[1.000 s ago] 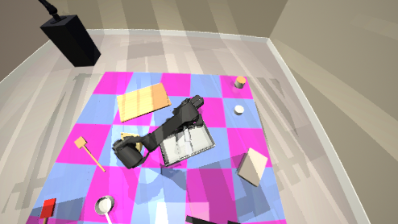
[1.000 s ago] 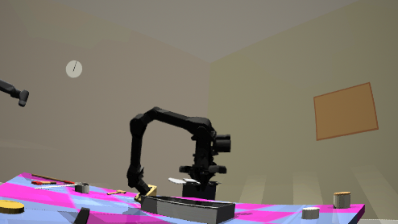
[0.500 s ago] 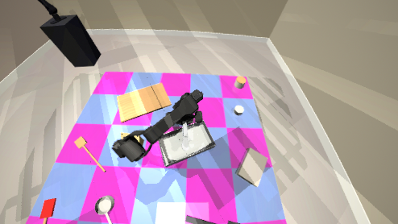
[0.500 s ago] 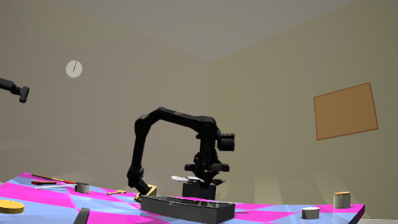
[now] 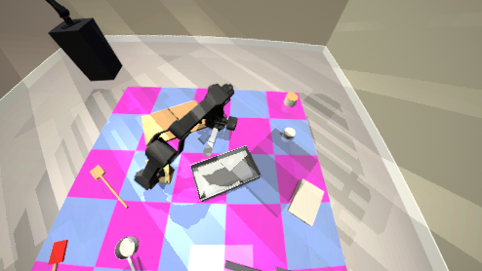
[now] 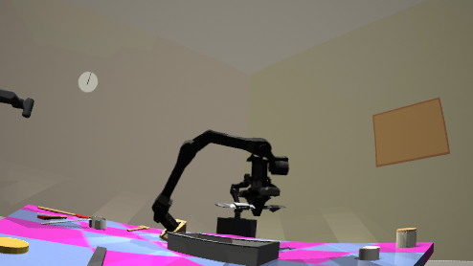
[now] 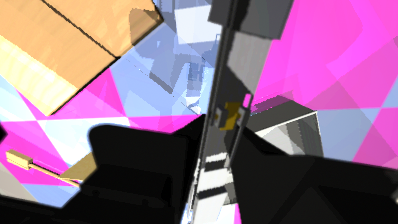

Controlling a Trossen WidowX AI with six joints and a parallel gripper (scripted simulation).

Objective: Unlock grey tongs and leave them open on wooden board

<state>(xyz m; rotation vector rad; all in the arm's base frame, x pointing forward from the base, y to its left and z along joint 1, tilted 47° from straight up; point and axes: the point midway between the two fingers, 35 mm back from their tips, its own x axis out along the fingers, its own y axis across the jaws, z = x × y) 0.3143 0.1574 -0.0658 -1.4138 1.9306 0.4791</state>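
The grey tongs are held above the table, roughly level in the exterior view. My gripper is shut on them, near a small yellow part on the tongs. The tongs' arms look close together; whether the lock is engaged cannot be told. The wooden board lies flat, partly hidden by my arm in the top view, and is beside the tongs in the wrist view. The roasting tin stands nearby with no tongs across it.
A cream block, a white pot and an orange-topped jar stand beyond the tin. A wooden utensil, a ladle and a red-ended tool lie across the table.
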